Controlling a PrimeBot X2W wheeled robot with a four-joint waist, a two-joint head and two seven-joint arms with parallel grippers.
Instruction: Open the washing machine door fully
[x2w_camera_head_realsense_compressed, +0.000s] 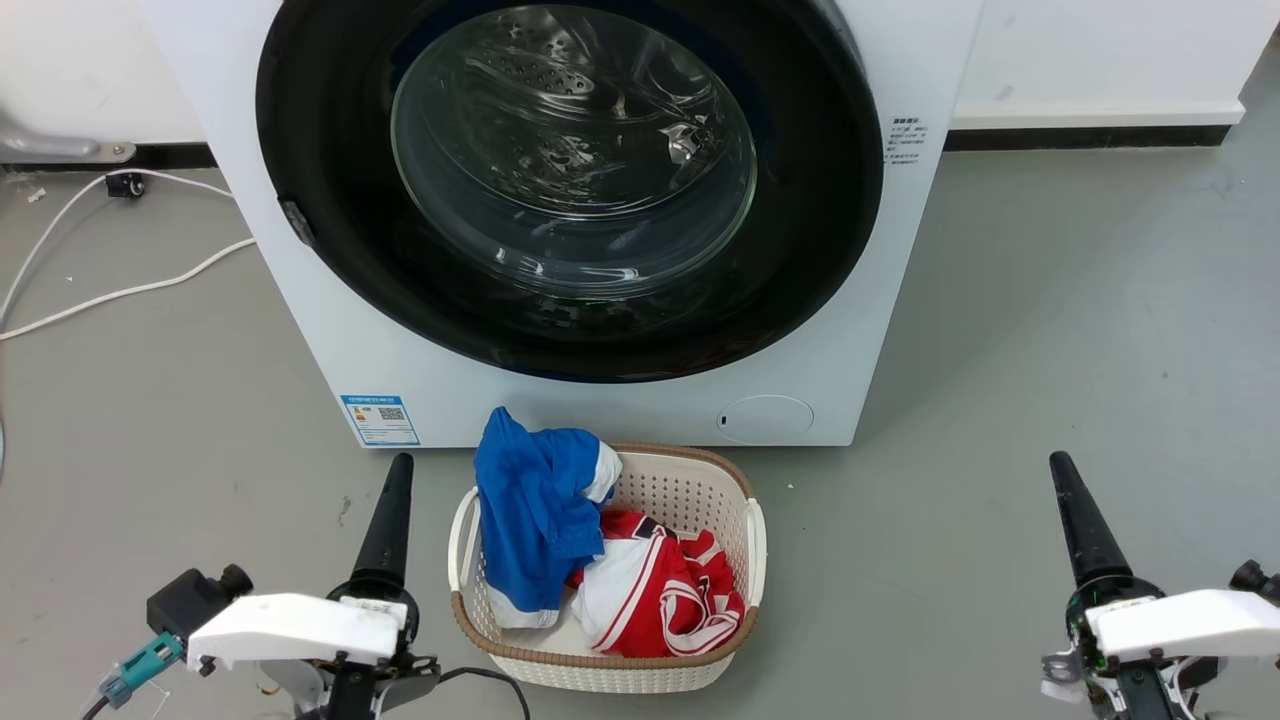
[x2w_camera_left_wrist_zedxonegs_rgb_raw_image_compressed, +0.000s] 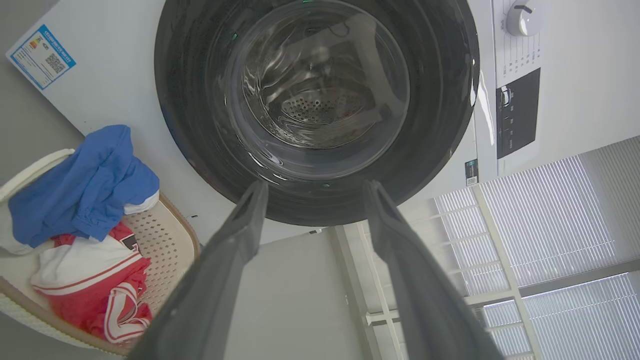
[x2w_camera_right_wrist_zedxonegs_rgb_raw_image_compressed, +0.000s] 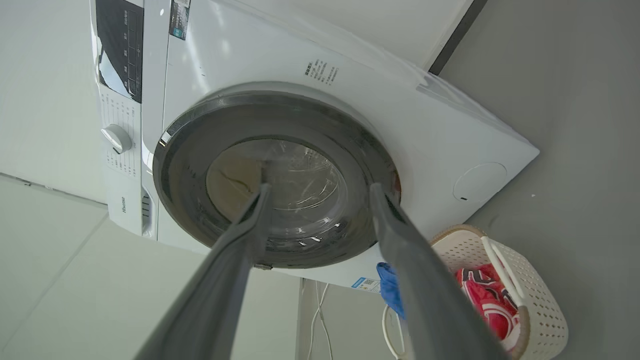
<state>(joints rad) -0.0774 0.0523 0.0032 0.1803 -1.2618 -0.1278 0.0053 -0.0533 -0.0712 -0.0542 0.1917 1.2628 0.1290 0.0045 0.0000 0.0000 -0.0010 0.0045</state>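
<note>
**Gloss, glass and weave**

The washing machine (x2w_camera_head_realsense_compressed: 600, 410) is showing a smooth, faintly shiny white shell. Set in its front, the washing machine door (x2w_camera_head_realsense_compressed: 570, 180) is gleaming glossy black around clear, reflecting glass, with the perforated bright metal of the drum (x2w_camera_head_realsense_compressed: 540, 70) glinting behind. Before the machine, a basket (x2w_camera_head_realsense_compressed: 700, 490) of pale perforated plastic, trimmed in tan weave, is holding soft blue cloth (x2w_camera_head_realsense_compressed: 535, 510) and red-and-white cloth (x2w_camera_head_realsense_compressed: 670, 600). The floor (x2w_camera_head_realsense_compressed: 1050, 330) beneath is lying matt grey.
</note>
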